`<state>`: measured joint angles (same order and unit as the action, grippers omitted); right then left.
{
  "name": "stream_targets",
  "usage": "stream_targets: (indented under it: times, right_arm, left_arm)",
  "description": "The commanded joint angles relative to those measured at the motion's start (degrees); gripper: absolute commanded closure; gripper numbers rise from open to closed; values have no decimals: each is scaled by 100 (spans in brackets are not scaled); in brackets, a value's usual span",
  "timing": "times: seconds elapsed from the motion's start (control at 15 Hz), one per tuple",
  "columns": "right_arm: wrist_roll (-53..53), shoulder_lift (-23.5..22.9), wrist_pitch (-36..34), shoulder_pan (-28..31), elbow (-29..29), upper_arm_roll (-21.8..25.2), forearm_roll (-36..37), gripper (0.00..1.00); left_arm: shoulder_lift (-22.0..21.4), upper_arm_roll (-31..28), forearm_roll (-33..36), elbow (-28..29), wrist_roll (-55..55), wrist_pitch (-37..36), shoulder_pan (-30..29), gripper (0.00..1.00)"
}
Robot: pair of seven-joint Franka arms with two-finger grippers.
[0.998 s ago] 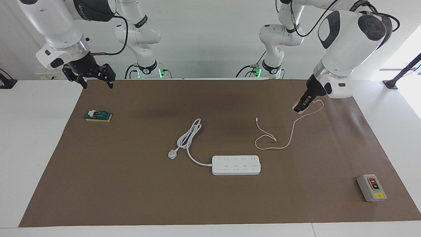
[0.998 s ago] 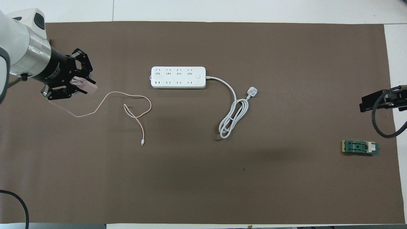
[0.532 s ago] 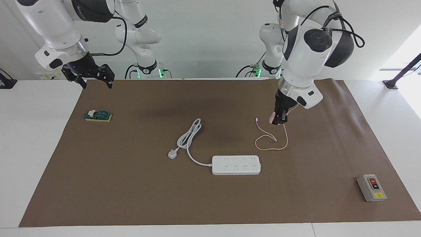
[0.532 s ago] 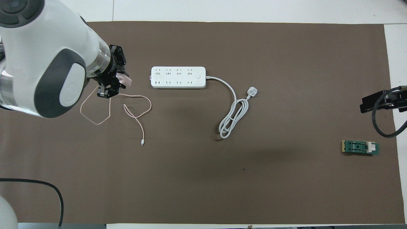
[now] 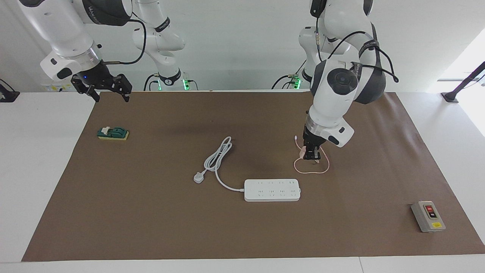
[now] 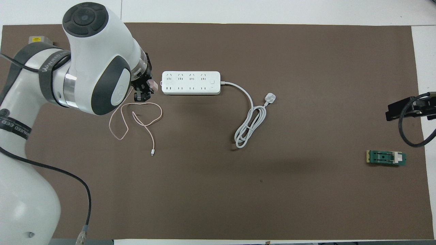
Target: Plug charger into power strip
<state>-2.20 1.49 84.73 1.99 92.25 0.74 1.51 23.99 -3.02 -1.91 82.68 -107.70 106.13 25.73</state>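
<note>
The right gripper, a black two-finger claw, is waiting with its fingers spread wide and gripping nothing, hanging over the brown paper mat's edge at the right arm's end of the table. Below it, toward the mat's corner, a small green block on a yellow base is lying with open mat all around.

The left gripper is pinching its fingertips tight on the small pale pink cube-shaped charger, holding it above the mat, over the loops of its own thin, limp pink cable, which is trailing down and curling on the paper. The long flat white power strip, smooth plastic with rounded corners and rows of sockets, is lying just past this claw, toward the right arm's end, apart from the charger. Its thick white cord is coiling toward the right arm's end, finishing in a white plug. A grey switch box with a red button is sitting well apart, near the mat's corner at the left arm's end.
</note>
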Motion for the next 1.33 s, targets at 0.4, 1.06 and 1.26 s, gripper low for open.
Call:
stream_targets:
  times: [0.4, 1.06, 1.26]
  right_arm:
    - [-106, 97, 9, 109, 109, -92, 69, 0]
    - [-114, 97, 9, 135, 100, -92, 43, 0]
    - [-114, 97, 9, 144, 100, -92, 43, 0]
  left_arm:
    - [897, -93, 94, -727, -576, 110, 327, 100]
    - [1143, -137, 199, -709, -480, 470, 240, 100]
    - [1143, -137, 226, -674, -462, 567, 204, 100]
